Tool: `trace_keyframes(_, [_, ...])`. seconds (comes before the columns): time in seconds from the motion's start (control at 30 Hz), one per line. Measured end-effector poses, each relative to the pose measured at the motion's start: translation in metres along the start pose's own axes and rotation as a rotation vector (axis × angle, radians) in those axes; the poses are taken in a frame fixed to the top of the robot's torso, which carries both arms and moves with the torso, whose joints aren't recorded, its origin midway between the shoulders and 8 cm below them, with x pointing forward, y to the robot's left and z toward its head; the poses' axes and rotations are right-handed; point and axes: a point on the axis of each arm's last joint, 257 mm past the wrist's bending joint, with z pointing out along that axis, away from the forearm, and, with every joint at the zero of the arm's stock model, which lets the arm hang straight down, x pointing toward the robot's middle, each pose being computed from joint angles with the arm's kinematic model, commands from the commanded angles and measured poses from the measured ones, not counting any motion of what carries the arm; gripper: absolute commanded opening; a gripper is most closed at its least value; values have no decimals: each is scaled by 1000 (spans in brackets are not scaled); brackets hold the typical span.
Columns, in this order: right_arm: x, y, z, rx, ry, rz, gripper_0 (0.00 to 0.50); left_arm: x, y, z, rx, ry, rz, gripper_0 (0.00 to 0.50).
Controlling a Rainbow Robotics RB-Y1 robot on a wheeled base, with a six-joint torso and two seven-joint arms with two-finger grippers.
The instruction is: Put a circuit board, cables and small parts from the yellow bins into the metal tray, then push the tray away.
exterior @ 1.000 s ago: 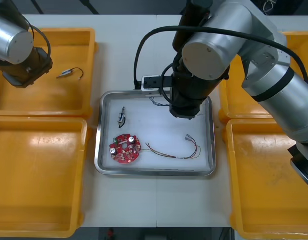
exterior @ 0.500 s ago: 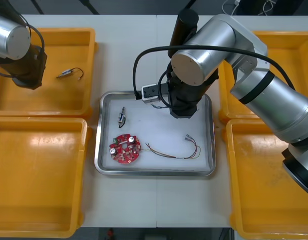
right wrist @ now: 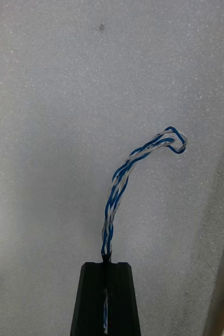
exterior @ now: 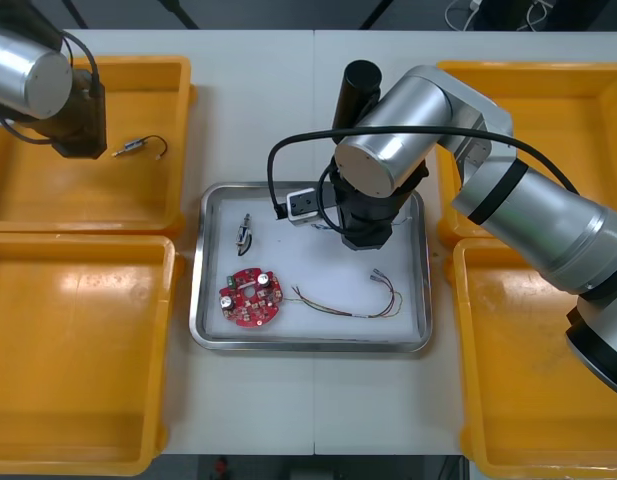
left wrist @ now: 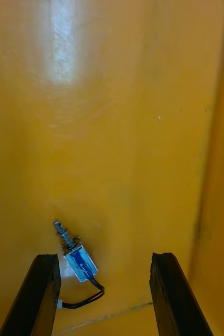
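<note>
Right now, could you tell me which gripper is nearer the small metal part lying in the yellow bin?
Left. The left gripper hangs open right by the small metal part; the right gripper is over the metal tray.

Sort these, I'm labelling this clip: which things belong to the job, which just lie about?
Job: metal tray holding circuit board, red and yellow cable, small metal part; above it, right gripper shut on blue and white cable; second small metal part in far left bin, ahead of open left gripper.
Idle: near left bin; near right bin; table.
</note>
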Motion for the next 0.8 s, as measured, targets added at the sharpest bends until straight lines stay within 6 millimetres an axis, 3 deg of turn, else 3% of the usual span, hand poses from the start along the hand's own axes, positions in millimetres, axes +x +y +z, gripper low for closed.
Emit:
trace_keyframes(0.03, [0, 0, 0, -1, -1, 0, 283, 2, 1, 3, 4, -3, 1, 500])
trace_keyframes(0.07, [-1, 1, 0, -2, -2, 0, 383, 4, 2, 6, 6, -9, -3, 500])
trace_keyframes(0.1, [-1, 1, 0, -4, -4, 0, 451, 5, 3, 10, 8, -16, -16, 500])
trace_keyframes(0.17, [-3, 3, 0, -12, -13, 1, 500, 7, 4, 16, 12, -24, -66, 500])
trace_keyframes(0.33, [-15, 13, -3, -57, -63, 9, 500, 11, 7, 28, 5, -18, -187, 500])
trace_keyframes(0.43, [-11, 15, -9, -82, -57, 22, 500, 14, 12, 31, -6, -15, -188, 500])
trace_keyframes(0.8, [-3, 8, -53, -82, -52, 37, 500, 31, 15, 32, -27, 28, -205, 500])
